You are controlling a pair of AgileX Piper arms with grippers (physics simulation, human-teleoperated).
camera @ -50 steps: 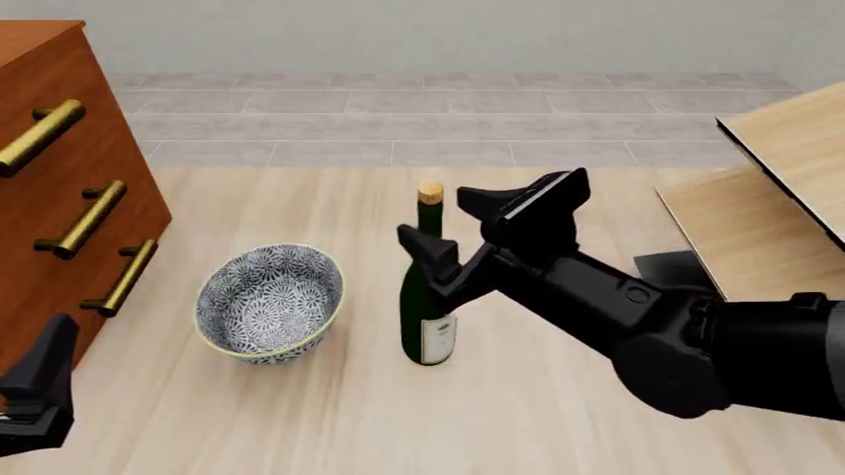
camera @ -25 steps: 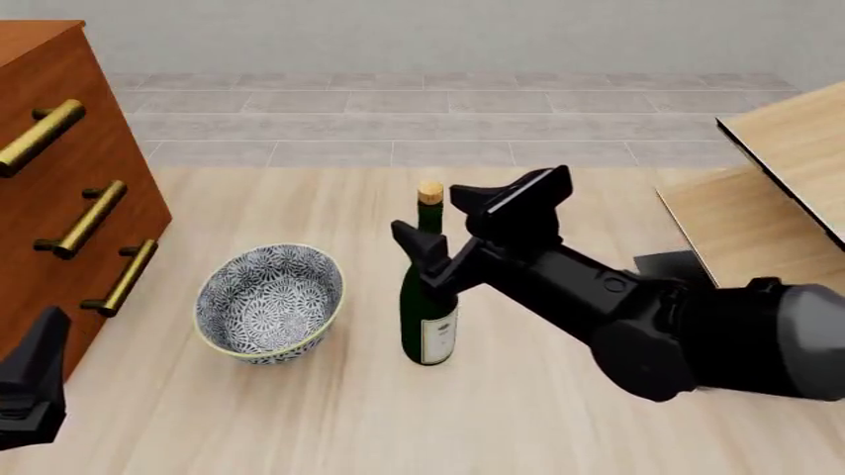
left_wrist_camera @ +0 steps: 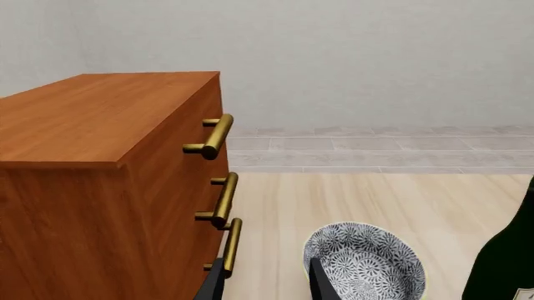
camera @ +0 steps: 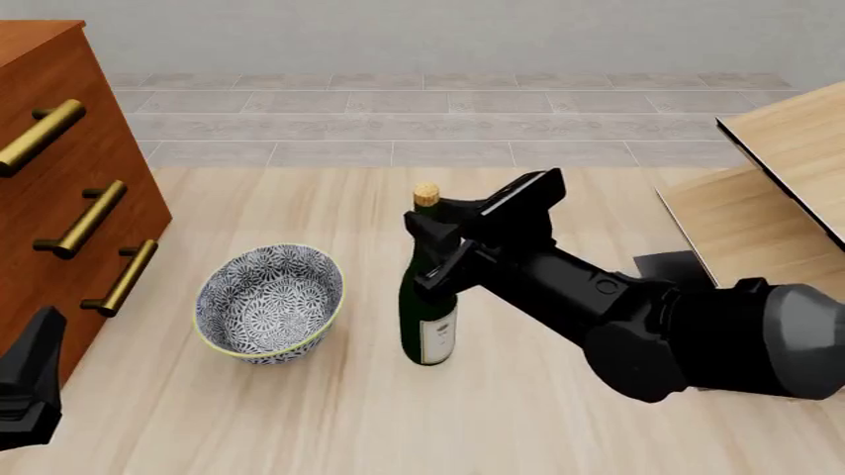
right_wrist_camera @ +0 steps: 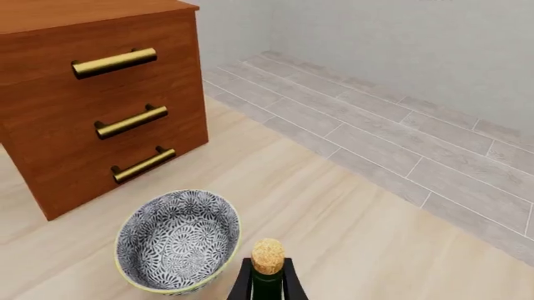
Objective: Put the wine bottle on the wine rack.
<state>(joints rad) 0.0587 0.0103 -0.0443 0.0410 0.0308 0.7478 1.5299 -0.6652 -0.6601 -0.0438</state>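
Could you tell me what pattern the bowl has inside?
The bowl has a dense black-and-white pattern inside, seen best in the right wrist view.

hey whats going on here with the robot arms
The right gripper is closed around the neck of the wine bottle, which stands upright on the table next to a patterned bowl. The wine rack at the far right is where the bottle is meant to go. The left gripper sits idle at the near left, by the drawer cabinet.
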